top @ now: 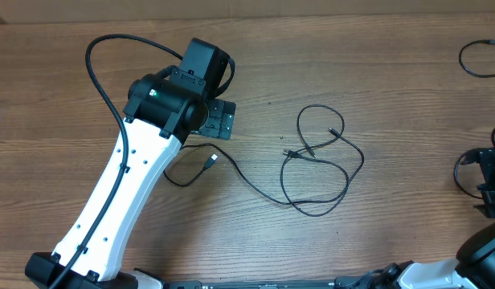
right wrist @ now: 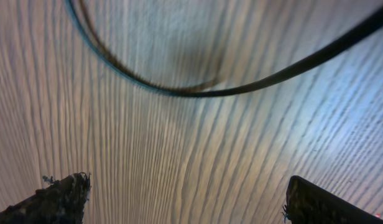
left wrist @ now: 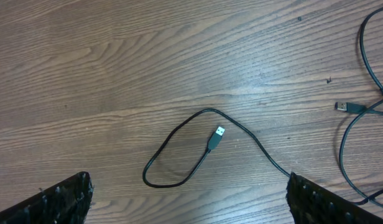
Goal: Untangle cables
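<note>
A thin black cable with a plug (top: 212, 158) lies just below my left gripper (top: 221, 120). It loops left, then runs right into a loose tangle of black cable loops (top: 316, 160) at the table's middle. In the left wrist view its plug (left wrist: 217, 134) and small loop (left wrist: 173, 168) lie ahead of the open, empty left gripper (left wrist: 188, 208). A second plug (left wrist: 342, 106) shows at the right. My right gripper (top: 487, 186) is at the right edge. It is open and empty (right wrist: 185, 199), low over the wood near a blurred black cable (right wrist: 179, 91).
Another thin black cable (top: 479, 60) lies in a loop at the far right back. The wooden table (top: 376, 241) fills all views. The white left arm (top: 119, 193) stretches from the front left corner toward the middle.
</note>
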Robot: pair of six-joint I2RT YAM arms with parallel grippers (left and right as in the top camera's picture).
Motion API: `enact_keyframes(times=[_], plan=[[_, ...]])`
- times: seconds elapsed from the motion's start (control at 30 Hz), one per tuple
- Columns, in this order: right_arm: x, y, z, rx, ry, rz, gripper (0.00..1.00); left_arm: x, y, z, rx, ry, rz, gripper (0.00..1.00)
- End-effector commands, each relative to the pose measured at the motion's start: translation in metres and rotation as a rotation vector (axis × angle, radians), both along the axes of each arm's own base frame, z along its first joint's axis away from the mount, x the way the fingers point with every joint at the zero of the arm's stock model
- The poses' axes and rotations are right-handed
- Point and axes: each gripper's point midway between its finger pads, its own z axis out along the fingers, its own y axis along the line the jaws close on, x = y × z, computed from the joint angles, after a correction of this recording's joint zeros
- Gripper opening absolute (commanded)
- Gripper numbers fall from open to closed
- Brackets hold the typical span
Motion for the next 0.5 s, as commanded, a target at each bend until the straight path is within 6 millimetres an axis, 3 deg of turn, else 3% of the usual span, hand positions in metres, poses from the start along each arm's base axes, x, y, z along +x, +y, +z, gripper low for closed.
enact_keyframes(times=[0.0, 0.27, 0.47], plan=[[0.02, 0.009, 0.016, -0.027, -0.064, 0.11, 1.0, 0.002, 0.0, 0.002, -0.003, -0.004, -0.005, 1.0], [0.045, 0.04, 0.016, -0.028, -0.071, 0.232, 1.0, 0.002, 0.0, 0.002, -0.003, -0.004, -0.005, 0.99], [0.069, 0.082, 0.016, -0.037, -0.083, 0.442, 1.0, 0.002, 0.0, 0.002, -0.003, -0.004, -0.005, 1.0]])
